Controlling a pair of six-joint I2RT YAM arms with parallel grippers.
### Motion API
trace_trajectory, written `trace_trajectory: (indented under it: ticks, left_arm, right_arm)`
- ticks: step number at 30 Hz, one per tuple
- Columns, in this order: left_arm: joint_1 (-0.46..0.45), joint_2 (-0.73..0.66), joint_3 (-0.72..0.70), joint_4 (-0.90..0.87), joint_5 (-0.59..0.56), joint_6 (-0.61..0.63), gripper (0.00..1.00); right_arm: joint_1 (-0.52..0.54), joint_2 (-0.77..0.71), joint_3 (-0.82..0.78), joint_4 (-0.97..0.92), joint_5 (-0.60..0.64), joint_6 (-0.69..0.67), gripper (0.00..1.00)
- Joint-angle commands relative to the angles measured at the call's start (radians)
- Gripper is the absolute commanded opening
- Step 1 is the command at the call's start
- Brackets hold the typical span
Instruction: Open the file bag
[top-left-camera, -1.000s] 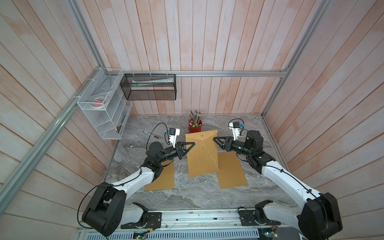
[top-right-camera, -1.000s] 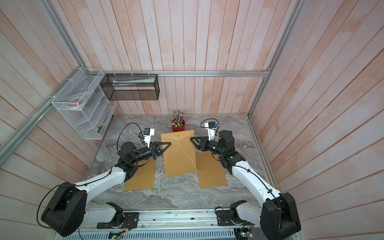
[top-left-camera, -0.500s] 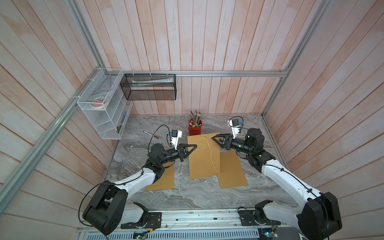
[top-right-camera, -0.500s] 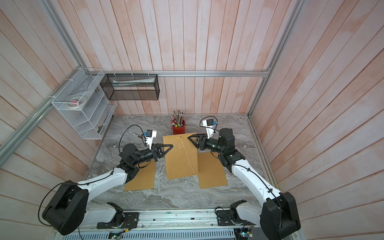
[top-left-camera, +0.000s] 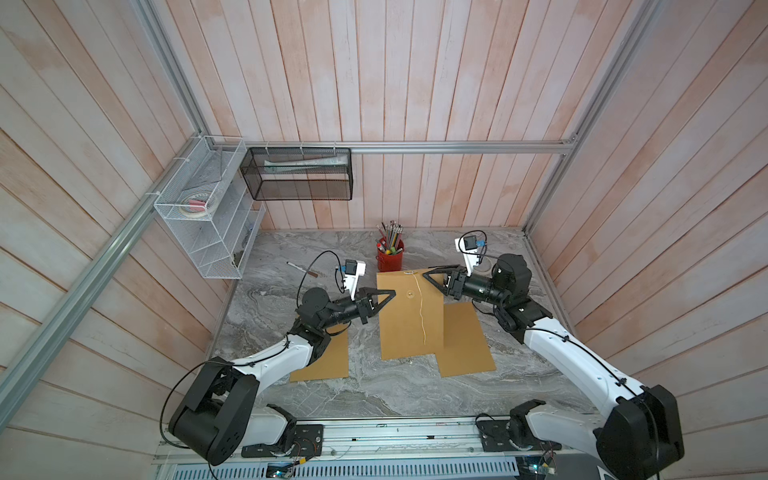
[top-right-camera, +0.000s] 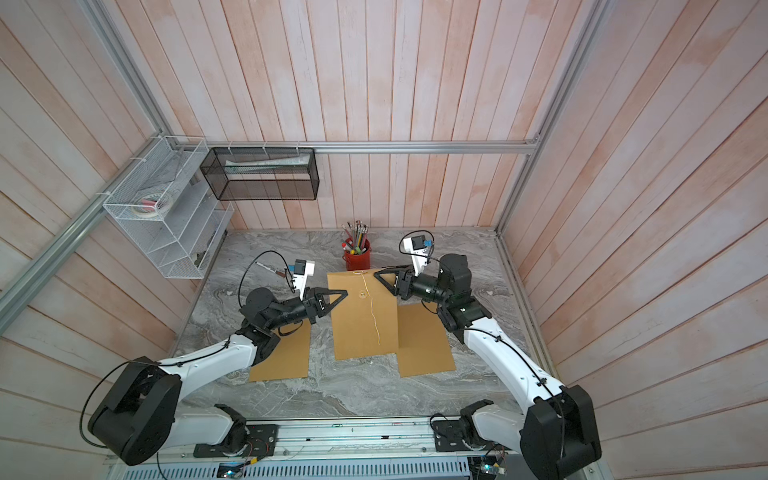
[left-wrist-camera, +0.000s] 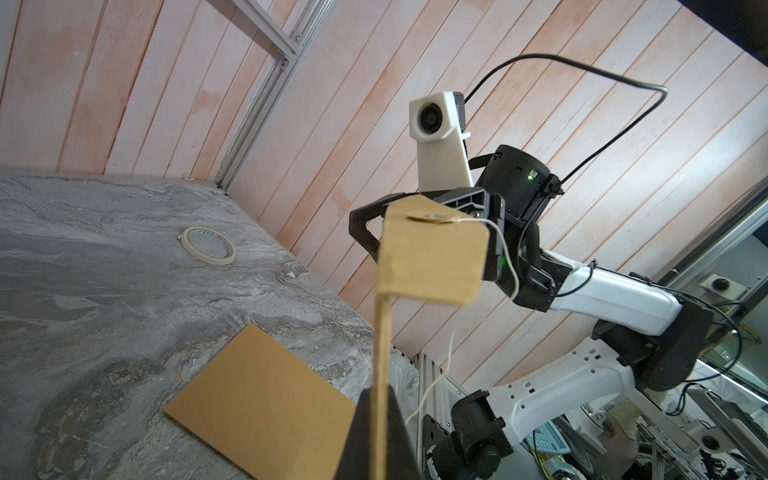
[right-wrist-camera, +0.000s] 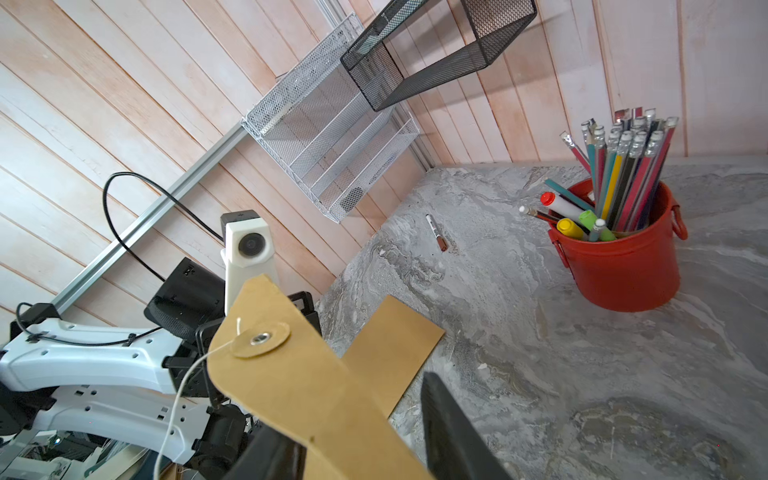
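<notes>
Kraft-brown file bag, string-and-washer type, lifted over the desk at the centre of both top views. Left claw is pressed together on its left edge. Right claw sits at the top right corner, jaws spread either side of the flap, one finger clear of the card. Change over the last second: bag squared up from a tilt, flap raised off the body, right jaws slightly narrowed. String hangs unwound. Judgement: closure undone, and the mouth probably remains to be spread. Spare kraft envelope lies flat at lower right.
</notes>
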Motion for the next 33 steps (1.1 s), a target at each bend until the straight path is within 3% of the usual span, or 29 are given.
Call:
trace_trajectory:
  ticks: [1,5,12,20,22,26,33]
  left_arm:
    - [-0.008,0.009,-0.024,0.009,0.018,0.003,0.00]
    - [-0.008,0.011,-0.032,0.014,0.018,0.001,0.00]
    - [-0.008,0.008,-0.036,0.016,0.014,0.003,0.00]
    - [-0.008,0.004,-0.040,0.013,0.006,0.001,0.00]
    - [-0.008,-0.002,-0.038,0.014,-0.005,-0.001,0.13]
    - [-0.007,-0.016,-0.024,0.020,-0.025,-0.007,0.29]
    - [0.009,-0.015,0.049,0.036,-0.040,-0.032,0.32]
  right_arm:
    - [0.005,0.004,0.045,0.038,-0.033,-0.013,0.43]
    - [0.005,0.004,0.053,0.037,-0.035,-0.011,0.41]
    - [0.005,0.018,0.058,0.041,-0.051,-0.001,0.16]
    - [0.006,0.018,0.055,0.056,-0.067,0.003,0.01]
    - [0.005,0.015,0.052,0.060,-0.073,0.001,0.00]
    - [0.006,0.010,0.044,0.057,-0.077,-0.006,0.00]
    - [0.011,0.010,0.036,0.024,-0.077,-0.029,0.00]
